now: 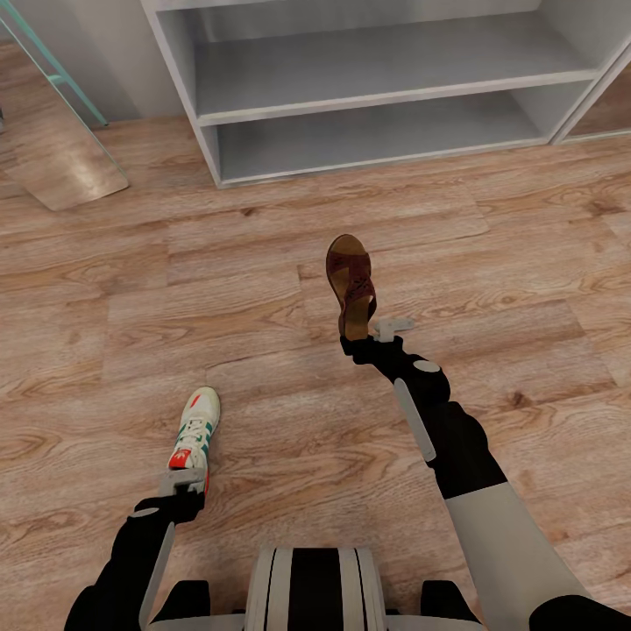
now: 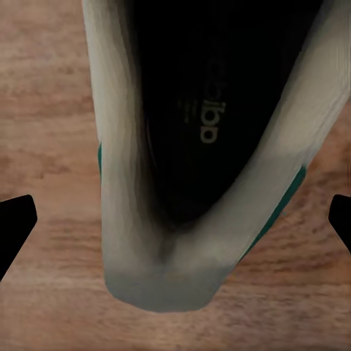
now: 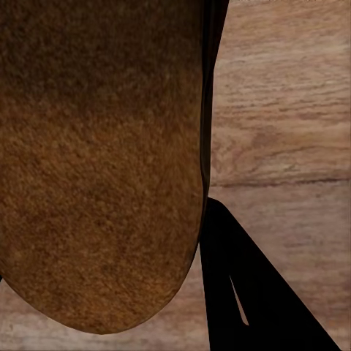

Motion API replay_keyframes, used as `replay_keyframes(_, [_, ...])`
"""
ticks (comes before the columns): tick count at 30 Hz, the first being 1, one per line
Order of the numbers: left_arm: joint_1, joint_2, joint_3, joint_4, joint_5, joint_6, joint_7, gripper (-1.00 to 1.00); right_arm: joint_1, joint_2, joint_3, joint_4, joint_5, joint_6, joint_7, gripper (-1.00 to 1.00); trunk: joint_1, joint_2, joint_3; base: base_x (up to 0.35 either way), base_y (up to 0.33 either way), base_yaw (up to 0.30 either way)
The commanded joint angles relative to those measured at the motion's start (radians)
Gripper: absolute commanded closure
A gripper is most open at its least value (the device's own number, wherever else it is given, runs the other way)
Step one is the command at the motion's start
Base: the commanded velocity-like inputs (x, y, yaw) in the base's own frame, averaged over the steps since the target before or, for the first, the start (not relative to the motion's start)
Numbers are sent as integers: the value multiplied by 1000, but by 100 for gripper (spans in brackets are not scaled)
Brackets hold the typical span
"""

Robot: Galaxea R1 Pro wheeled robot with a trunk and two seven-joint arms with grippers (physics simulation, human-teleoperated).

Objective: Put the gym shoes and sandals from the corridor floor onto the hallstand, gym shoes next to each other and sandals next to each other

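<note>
One gym shoe (image 1: 196,429), white with green stripes and a red-orange tongue patch, lies on the corridor floor (image 1: 491,263), toe pointing away. My left gripper (image 1: 185,481) is at its heel and open. In the left wrist view the heel (image 2: 168,241) sits between the two dark fingertips (image 2: 14,228) with gaps on both sides. A brown sandal (image 1: 350,279) with a tan footbed (image 3: 95,161) is tilted up, its heel in my shut right gripper (image 1: 358,336); one dark finger (image 3: 241,292) lies along its edge. The hallstand (image 1: 377,105) stands ahead with two open shelves.
A teal frame (image 1: 61,79) and a leaning mirror (image 1: 66,171) are at the far left. A pale upright panel (image 1: 585,105) adjoins the hallstand on the right. Bare plank floor stretches between me and the hallstand. My base (image 1: 311,587) shows at the bottom edge.
</note>
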Motion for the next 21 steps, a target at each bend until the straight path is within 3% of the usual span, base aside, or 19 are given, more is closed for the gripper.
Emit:
replay_keyframes(1, [0, 0, -4, 0, -1, 0, 0, -100, 0, 0, 0, 0, -4, 0, -3, 100, 0, 0, 0, 0, 0, 0])
replay_keyframes(10, [0, 0, -87, -1, -11, 0, 1, -100, 0, 0, 0, 0, -4, 0, -3, 100, 0, 0, 0, 0, 0, 0])
replay_keyframes(21, [-2, 1, -96, 0, -12, 0, 0, -100, 0, 0, 0, 0, -4, 0, -3, 100, 0, 0, 0, 0, 0, 0])
